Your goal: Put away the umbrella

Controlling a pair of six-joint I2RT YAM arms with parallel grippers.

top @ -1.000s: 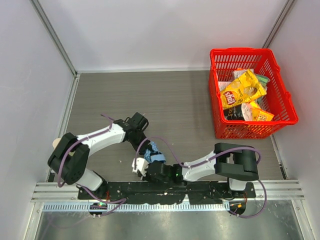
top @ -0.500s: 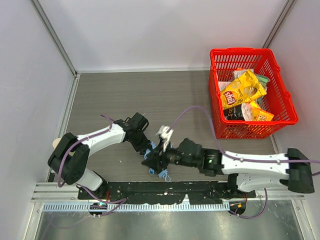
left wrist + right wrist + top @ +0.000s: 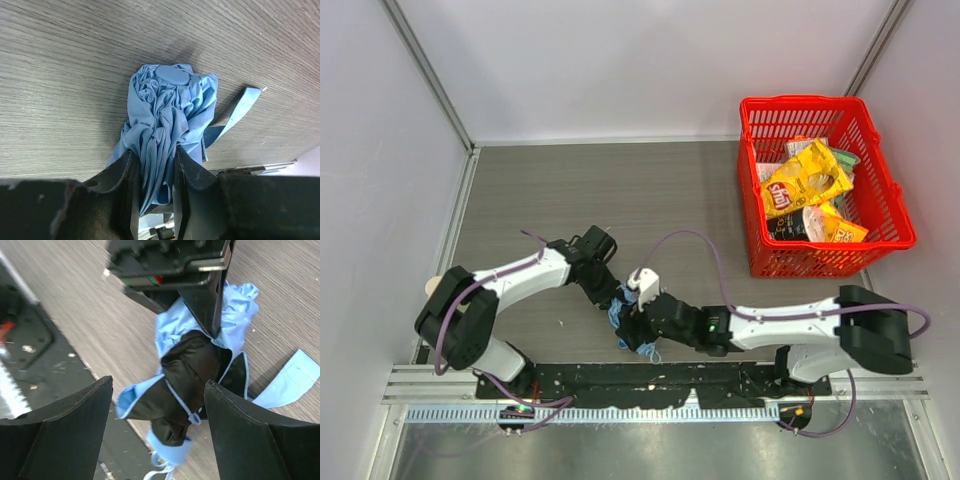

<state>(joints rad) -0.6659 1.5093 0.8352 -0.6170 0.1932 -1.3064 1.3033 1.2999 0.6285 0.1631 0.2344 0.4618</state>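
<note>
The umbrella (image 3: 617, 313) is a crumpled sky-blue bundle with dark lining, lying on the wood-grain table near the front edge. My left gripper (image 3: 611, 297) is shut on its fabric, and in the left wrist view the black fingers (image 3: 125, 175) pinch the folds of the umbrella (image 3: 167, 107) below its round cap. My right gripper (image 3: 159, 390) is open, its jaws standing wide on either side of the umbrella's (image 3: 192, 370) dark near end without touching it. A loose blue strap (image 3: 295, 377) trails off on the table. In the top view the right gripper (image 3: 638, 328) sits over the bundle.
A red basket (image 3: 798, 101) with yellow snack bags (image 3: 805, 180) stands at the back right. The black base rail (image 3: 650, 380) runs just under the umbrella at the near edge. Grey walls close in the left, back and right sides.
The right arm has swung about near the umbrella's front end and its jaws have spread wide apart. The left gripper keeps its hold in the same place.
</note>
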